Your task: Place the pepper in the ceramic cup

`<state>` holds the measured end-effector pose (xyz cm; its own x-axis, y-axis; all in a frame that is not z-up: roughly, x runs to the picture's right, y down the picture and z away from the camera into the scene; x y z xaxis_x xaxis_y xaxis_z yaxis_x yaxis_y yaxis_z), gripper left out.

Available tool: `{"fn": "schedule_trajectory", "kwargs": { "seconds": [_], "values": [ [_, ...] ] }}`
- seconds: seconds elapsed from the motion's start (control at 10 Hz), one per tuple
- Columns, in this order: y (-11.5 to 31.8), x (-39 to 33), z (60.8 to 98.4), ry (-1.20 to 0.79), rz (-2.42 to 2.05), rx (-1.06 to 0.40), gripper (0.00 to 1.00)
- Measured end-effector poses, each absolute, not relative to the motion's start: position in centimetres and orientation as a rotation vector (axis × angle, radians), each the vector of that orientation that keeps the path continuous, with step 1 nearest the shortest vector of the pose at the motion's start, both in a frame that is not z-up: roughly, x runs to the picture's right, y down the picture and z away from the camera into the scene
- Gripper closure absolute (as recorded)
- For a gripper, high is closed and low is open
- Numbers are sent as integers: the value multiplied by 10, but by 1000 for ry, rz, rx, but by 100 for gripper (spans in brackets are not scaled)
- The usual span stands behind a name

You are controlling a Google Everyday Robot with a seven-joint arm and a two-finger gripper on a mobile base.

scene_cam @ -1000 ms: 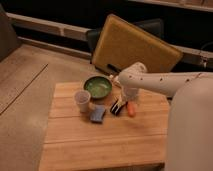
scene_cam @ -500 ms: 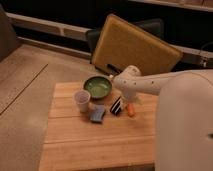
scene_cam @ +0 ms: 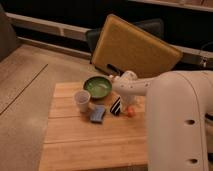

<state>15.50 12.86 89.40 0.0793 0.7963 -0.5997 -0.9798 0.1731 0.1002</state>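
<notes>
The orange-red pepper (scene_cam: 130,112) lies on the wooden table (scene_cam: 90,140), just right of the black-and-white striped block (scene_cam: 116,105). The white ceramic cup (scene_cam: 82,100) stands upright at the table's left middle, left of the blue sponge (scene_cam: 98,114). My white arm reaches in from the right. My gripper (scene_cam: 127,104) is at its end, right above the pepper and behind the striped block, mostly hidden by the wrist.
A green bowl (scene_cam: 98,86) sits at the table's far edge behind the cup. A large yellow cushion (scene_cam: 135,47) leans on a dark chair behind the table. The floor lies left of the table.
My arm has moved forward and fills more of the right side; the gripper end has come down closer to the pepper. The objects have not moved.
</notes>
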Motion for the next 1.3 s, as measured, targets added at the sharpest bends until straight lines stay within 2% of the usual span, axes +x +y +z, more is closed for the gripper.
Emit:
{"fn": "schedule_trajectory", "kwargs": {
  "seconds": [0.4, 0.5, 0.9, 1.1, 1.3],
  "values": [
    [131, 161, 903, 584, 1454, -409, 35],
    [133, 163, 904, 584, 1460, -417, 38],
    [139, 167, 907, 579, 1472, -444, 77],
    [136, 168, 905, 576, 1482, -444, 82],
    [106, 168, 882, 570, 1513, -403, 82]
  ]
}}
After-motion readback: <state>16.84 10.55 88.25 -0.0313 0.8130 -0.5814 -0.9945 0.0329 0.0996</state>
